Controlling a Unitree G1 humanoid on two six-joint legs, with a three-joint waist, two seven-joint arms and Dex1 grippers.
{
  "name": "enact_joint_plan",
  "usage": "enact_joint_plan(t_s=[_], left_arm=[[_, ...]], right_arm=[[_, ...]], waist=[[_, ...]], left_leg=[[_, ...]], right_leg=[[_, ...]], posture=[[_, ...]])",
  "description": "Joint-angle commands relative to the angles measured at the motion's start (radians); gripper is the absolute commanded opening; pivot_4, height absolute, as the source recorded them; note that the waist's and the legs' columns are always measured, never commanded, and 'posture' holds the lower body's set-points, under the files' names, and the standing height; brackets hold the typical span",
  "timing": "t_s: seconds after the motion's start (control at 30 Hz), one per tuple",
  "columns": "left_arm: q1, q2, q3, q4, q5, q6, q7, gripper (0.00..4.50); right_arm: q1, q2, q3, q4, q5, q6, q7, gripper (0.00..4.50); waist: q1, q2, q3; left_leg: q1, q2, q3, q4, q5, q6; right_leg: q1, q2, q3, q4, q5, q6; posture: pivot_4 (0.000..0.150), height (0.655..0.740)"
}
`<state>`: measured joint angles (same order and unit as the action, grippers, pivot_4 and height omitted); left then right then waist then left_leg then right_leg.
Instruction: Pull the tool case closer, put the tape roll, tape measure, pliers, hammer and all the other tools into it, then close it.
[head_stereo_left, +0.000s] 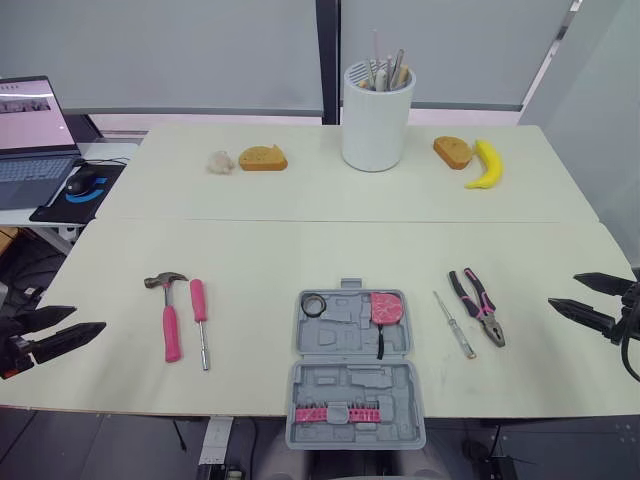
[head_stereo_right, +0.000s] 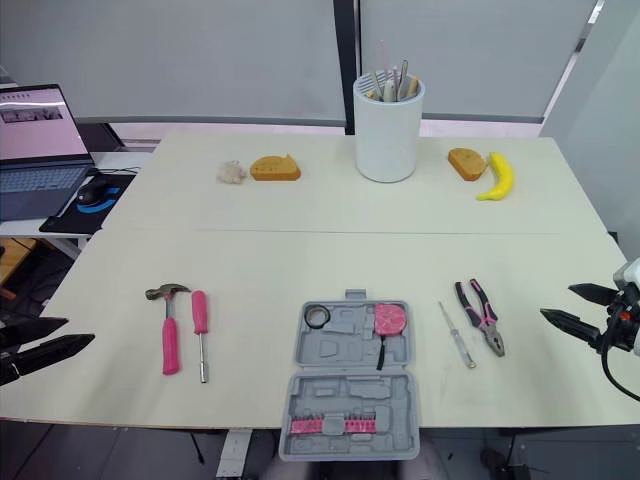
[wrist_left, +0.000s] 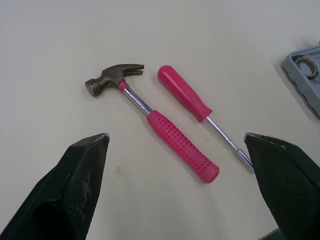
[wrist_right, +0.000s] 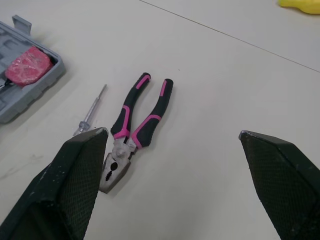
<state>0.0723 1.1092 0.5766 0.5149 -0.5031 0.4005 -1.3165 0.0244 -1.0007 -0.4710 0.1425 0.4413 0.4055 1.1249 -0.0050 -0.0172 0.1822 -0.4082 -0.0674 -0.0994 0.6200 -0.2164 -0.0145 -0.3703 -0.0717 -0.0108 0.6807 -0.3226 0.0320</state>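
Note:
The grey tool case (head_stereo_left: 355, 368) lies open at the table's front middle, holding the black tape roll (head_stereo_left: 314, 304), the pink tape measure (head_stereo_left: 387, 307) and a row of pink bits (head_stereo_left: 336, 413). Left of it lie the pink-handled hammer (head_stereo_left: 169, 312) and a pink nut driver (head_stereo_left: 201, 320). Right of it lie a thin tester screwdriver (head_stereo_left: 455, 325) and the black-and-pink pliers (head_stereo_left: 480, 306). My left gripper (head_stereo_left: 62, 331) hovers open at the table's left edge, left of the hammer (wrist_left: 150, 117). My right gripper (head_stereo_left: 591, 299) hovers open at the right edge, right of the pliers (wrist_right: 134, 127).
At the back stand a white utensil holder (head_stereo_left: 376, 117), two bread-like pieces (head_stereo_left: 262, 158) (head_stereo_left: 452, 151), a banana (head_stereo_left: 485, 165) and a small pale lump (head_stereo_left: 220, 161). A laptop (head_stereo_left: 32, 130) and mouse (head_stereo_left: 80, 181) sit on a side desk at the left.

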Motion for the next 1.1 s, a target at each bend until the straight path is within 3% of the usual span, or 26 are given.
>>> enact_joint_plan(t_s=[0.03, 0.27, 0.53, 0.7, 0.9, 1.1], left_arm=[[-0.009, -0.004, 0.012, -0.022, 0.005, -0.012, 0.016, 4.5], [-0.13, -0.103, 0.009, -0.202, -0.026, -0.084, 0.132, 4.5], [-0.42, -0.266, -0.263, -0.509, -0.018, -0.038, 0.25, 4.5], [-0.513, -0.339, -0.381, -0.616, -0.027, -0.037, 0.236, 4.5], [-0.534, -0.437, -0.61, -0.792, 0.002, -0.135, 0.114, 4.5], [-0.528, -0.471, -0.677, -0.843, -0.004, -0.184, 0.072, 4.5]], right_arm=[[-0.003, 0.008, -0.037, 0.005, -0.011, -0.05, -0.03, 4.46], [0.028, 0.062, -0.082, 0.007, -0.046, -0.147, -0.132, 4.46], [0.122, 0.129, -0.109, -0.107, -0.043, -0.181, -0.184, 4.46], [0.207, 0.174, -0.136, -0.216, -0.036, -0.164, -0.225, 4.46], [0.409, 0.245, -0.124, -0.371, -0.07, -0.201, -0.221, 4.46], [0.443, 0.277, -0.065, -0.408, -0.079, -0.2, -0.229, 4.46]], waist=[[0.0, 0.0, 0.0], [0.006, 0.0, 0.0], [0.008, -0.001, 0.0], [-0.01, 0.0, -0.001], [-0.014, 0.0, -0.001], [-0.024, 0.0, 0.0]], left_leg=[[0.0, 0.0, 0.0, 0.0, 0.0, 0.0], [0.0, 0.0, 0.0, 0.002, 0.0, 0.0], [-0.002, 0.0, -0.001, 0.007, 0.0, 0.0], [-0.002, 0.0, 0.002, 0.008, 0.0, 0.0], [-0.002, 0.001, 0.001, 0.008, 0.0, 0.0], [0.005, 0.005, 0.002, 0.009, 0.0, 0.0]], right_leg=[[0.0, 0.0, 0.0, 0.0, 0.0, 0.0], [0.001, 0.0, 0.0, 0.0, 0.0, 0.001], [0.002, 0.002, 0.0, 0.001, 0.004, 0.002], [0.002, 0.003, 0.001, 0.001, 0.005, 0.002], [0.003, 0.005, 0.001, 0.001, 0.004, 0.002], [0.01, 0.009, 0.003, 0.001, 0.005, 0.003]], posture=[[0.15, 0.74], [0.15, 0.74], [0.15, 0.74], [0.15, 0.74], [0.15, 0.74], [0.15, 0.74]])
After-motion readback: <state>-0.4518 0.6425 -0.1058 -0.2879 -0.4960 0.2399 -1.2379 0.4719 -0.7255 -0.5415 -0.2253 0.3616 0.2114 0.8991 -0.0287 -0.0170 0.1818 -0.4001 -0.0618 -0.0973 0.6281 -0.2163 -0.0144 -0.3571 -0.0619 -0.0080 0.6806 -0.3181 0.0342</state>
